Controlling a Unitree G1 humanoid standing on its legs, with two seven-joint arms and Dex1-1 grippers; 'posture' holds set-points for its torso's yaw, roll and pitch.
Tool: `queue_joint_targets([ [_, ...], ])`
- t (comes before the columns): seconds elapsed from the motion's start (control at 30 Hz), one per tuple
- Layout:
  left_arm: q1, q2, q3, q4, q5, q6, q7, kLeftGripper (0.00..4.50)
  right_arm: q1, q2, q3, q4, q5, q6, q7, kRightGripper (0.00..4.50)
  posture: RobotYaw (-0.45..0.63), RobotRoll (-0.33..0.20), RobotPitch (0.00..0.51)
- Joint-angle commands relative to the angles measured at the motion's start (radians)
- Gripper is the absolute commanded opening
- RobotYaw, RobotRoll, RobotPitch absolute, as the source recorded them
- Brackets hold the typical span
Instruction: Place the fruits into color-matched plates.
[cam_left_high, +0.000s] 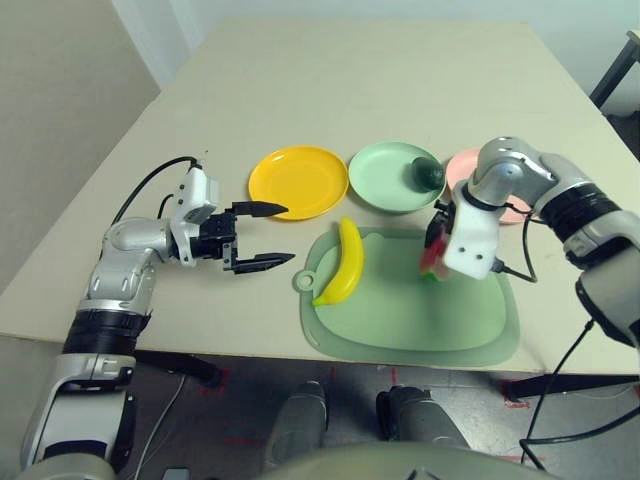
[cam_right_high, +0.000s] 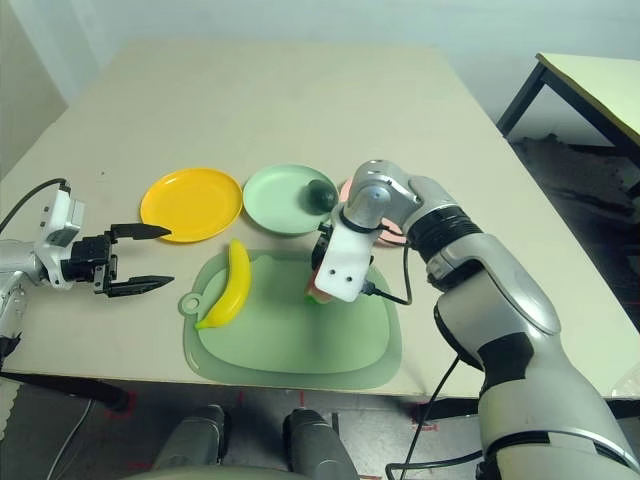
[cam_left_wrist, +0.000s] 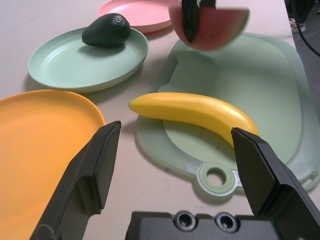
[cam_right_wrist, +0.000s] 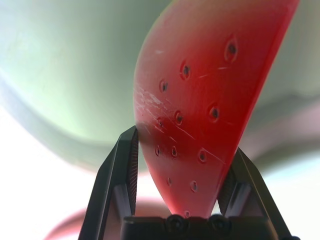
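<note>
We are holding watermelon wedge clamped in right gripper, lifted above cutting mat. Pink plate is lying at roughly one o'clock from wedge, just beyond, nearer right arm. Left gripper is hanging spread, empty, beside yellow plate.

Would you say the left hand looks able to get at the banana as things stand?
Probably yes. The left hand is open and points toward the banana, which lies uncovered on the mat's near edge. The right hand holds the watermelon beyond it, out of the way.
</note>
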Motion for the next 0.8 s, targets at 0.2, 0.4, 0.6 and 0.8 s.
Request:
queue_joint_targets([
  [0.2, -0.028, -0.021, -0.02, 0.032, 0.023, -0.015, -0.014, 4.5, -0.156, -0.012, 0.019, 0.295, -0.298, 0.05, -0.307, 2.1, 0.04, 0.0, 0.08],
  [0.4, -0.023, -0.03, -0.012, 0.017, 0.022, -0.017, -0.02, 4.5, -0.166, 0.002, 0.138, 0.465, -0.567, 0.212, -0.659, 2.1, 0.05, 0.0, 0.083],
  [0.6, 0.013, -0.018, 0.001, -0.033, 0.011, 0.002, -0.013, 4.5, -0.128, 0.016, 0.178, 0.538, -0.682, 0.38, -0.877, 2.1, 0.07, 0.0, 0.092],
  [0.8, 0.043, -0.005, 0.011, -0.073, 0.004, 0.025, -0.003, 4.5, -0.111, 0.024, 0.144, 0.552, -0.693, 0.425, -0.957, 2.86, 0.08, 0.0, 0.098],
])
